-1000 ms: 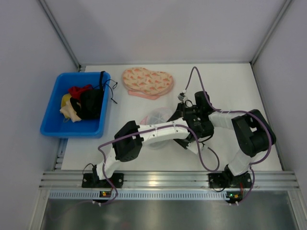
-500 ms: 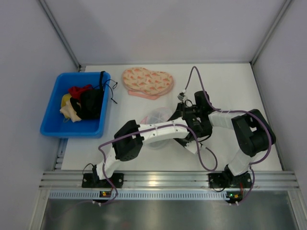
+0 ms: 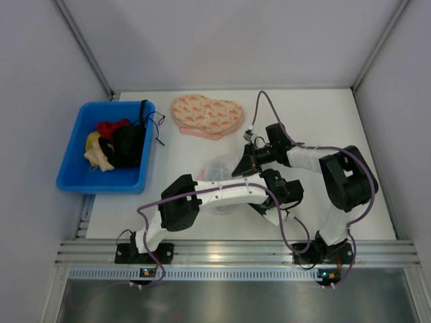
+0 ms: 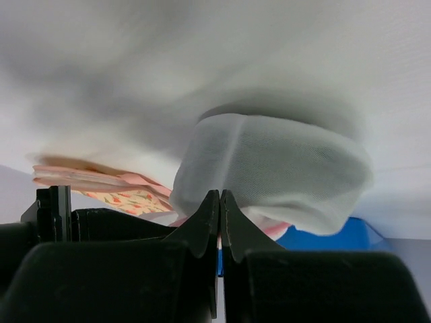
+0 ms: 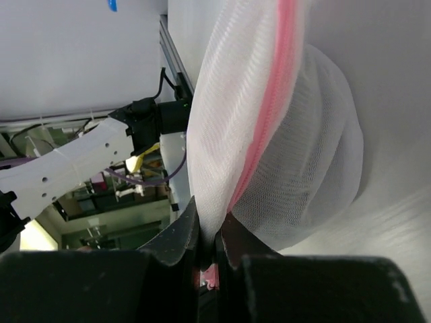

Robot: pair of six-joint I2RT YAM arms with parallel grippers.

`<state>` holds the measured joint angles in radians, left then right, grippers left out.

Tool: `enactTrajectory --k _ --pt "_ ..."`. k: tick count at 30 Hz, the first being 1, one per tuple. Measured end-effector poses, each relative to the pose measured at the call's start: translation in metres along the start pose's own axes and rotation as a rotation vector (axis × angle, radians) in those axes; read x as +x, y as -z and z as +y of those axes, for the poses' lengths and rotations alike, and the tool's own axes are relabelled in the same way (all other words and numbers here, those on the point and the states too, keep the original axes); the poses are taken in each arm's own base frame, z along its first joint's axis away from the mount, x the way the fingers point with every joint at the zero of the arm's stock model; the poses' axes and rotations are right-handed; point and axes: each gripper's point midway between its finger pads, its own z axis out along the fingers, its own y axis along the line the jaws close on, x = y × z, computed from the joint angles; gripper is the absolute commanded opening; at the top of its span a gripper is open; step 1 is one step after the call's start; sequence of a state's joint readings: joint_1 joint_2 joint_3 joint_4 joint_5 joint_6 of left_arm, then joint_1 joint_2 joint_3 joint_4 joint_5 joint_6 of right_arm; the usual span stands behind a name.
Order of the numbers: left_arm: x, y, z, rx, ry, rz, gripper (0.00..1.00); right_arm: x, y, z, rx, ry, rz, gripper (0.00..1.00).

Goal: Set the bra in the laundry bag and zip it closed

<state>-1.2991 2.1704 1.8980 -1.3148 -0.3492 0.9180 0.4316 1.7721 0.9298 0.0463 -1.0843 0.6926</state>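
While the right gripper [image 5: 210, 242] is clamped on the rim of the laundry bag [image 5: 303, 148], the pink zip [image 5: 269, 114] runs straight away from its fingertips along the mesh dome; seen from above, the bag [image 3: 221, 163] sits near the middle of the table [image 3: 323, 121], partly hidden under the left forearm, with the right gripper [image 3: 241, 165] at its right edge. In the left wrist view the left gripper [image 4: 220, 198] has its jaws pressed together, tips against the bag's [image 4: 269, 168] edge; whether mesh is caught between them cannot be told. A black item lies bunched in the blue bin [image 3: 71, 158], well apart from the bag; its dark mass runs near-to-far along the bin's right side, one strap reaching toward the far rim. The heart-shaped bra [image 3: 207, 114] lies flat beyond the bag.
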Motion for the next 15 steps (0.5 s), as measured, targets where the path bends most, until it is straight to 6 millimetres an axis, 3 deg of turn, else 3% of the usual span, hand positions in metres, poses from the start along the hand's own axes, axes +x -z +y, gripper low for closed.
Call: enactTrajectory --k 7,10,11,14,15 --pt "-0.006 0.013 -0.008 -0.010 0.010 -0.017 0.00 -0.001 0.000 0.002 0.003 0.026 0.033 0.00" --pt "-0.005 0.017 -0.008 -0.015 0.034 -0.025 0.00 -0.003 0.001 0.006 -0.001 0.030 0.049 0.38" --pt "-0.007 0.017 -0.010 -0.009 0.042 -0.037 0.00 -0.007 0.001 0.007 0.008 0.048 0.047 0.57" --pt "-0.016 0.019 -0.016 0.008 0.054 -0.066 0.00 -0.021 0.004 0.011 0.037 0.119 0.029 0.74" --pt "-0.017 0.019 -0.017 0.009 0.055 -0.068 0.00 -0.025 0.006 0.013 0.047 0.144 0.023 0.75"
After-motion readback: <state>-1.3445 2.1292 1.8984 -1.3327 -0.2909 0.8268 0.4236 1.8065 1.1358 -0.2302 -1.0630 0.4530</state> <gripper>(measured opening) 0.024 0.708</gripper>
